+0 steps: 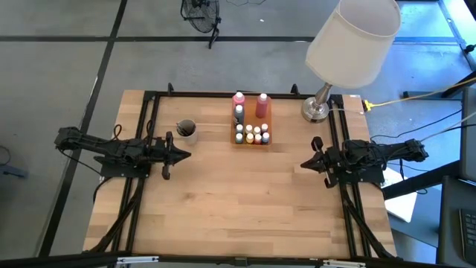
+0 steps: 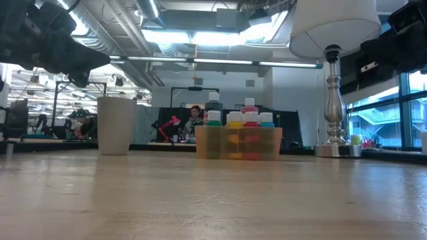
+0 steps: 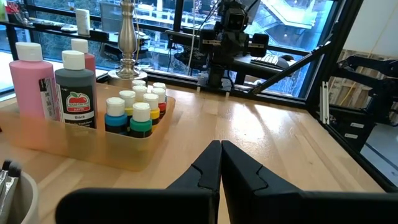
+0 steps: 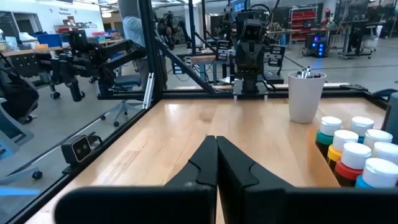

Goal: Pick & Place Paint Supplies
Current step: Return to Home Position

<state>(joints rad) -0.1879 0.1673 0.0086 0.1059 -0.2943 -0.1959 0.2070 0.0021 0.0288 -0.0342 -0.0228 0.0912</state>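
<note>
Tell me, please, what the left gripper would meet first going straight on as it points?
Probably the right gripper, facing the left gripper across the table; the orange bin lies aside.

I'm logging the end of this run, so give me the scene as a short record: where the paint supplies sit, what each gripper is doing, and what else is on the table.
small bottles: upright, grouped in the orange bin
pink bottles: two, upright in the same bin
dark bottle: upright in the bin, beside a pink one
brushes: standing in the white cup, left of the bin
left gripper: shut, holding nothing, at the left side of the table
right gripper: shut, holding nothing, at the right side
lamp: far right corner
</note>
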